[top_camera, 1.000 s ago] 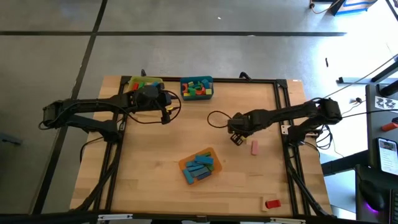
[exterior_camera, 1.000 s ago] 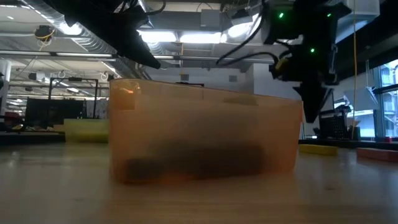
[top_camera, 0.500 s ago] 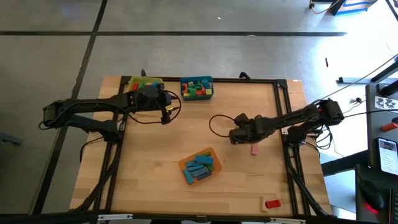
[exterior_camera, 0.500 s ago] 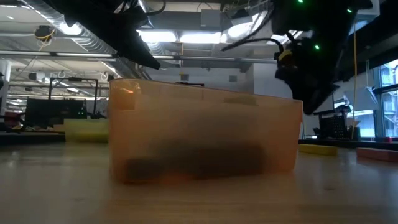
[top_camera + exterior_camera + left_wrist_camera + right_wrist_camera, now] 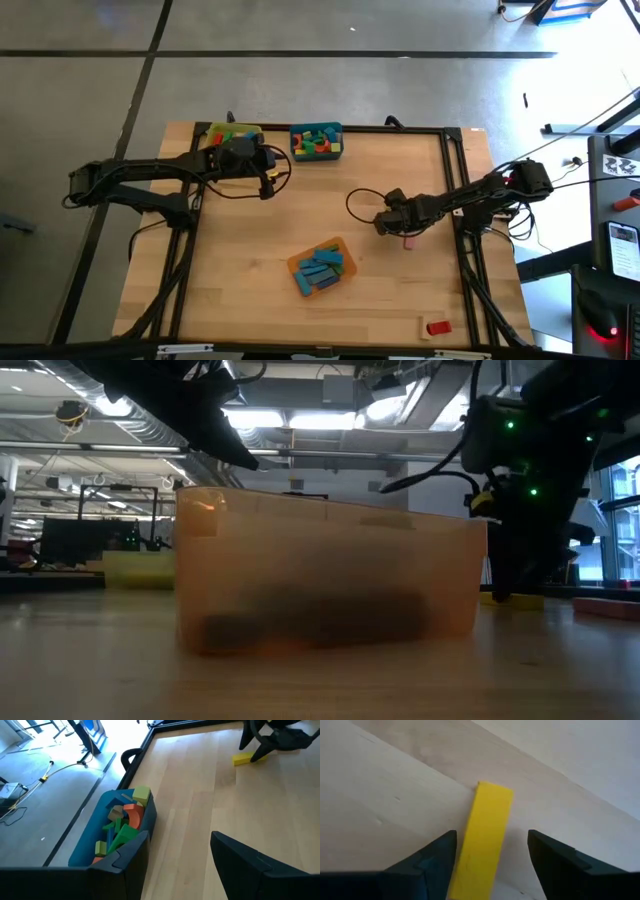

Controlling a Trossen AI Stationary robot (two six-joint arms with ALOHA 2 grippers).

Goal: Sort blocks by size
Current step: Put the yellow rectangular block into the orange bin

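Observation:
A long yellow block [image 5: 487, 835] lies flat on the table right of centre [image 5: 408, 241], also in the low view [image 5: 515, 600] and the left wrist view [image 5: 242, 759]. My right gripper [image 5: 491, 834] is open low over this block, one finger on each side of its near end; I see no touch. My left gripper [image 5: 175, 870] is open and holds nothing, hovering at the far left beside the teal bin [image 5: 120, 827]. Sorted blocks fill the teal bin [image 5: 316, 141] and the yellow bin [image 5: 232, 135]. Blue blocks lie in the orange bin [image 5: 322, 266].
A red block [image 5: 437, 327] lies beside a plain wooden block near the front right corner. The orange bin [image 5: 330, 575] stands near the table's front centre and fills the low view. A black frame rail [image 5: 455, 180] runs along the table's right side. Bare wood lies between the bins.
My right gripper has gone toward the table's right edge and down onto the yellow block, and its fingers have opened from shut to wide. The block has stayed where it lay.

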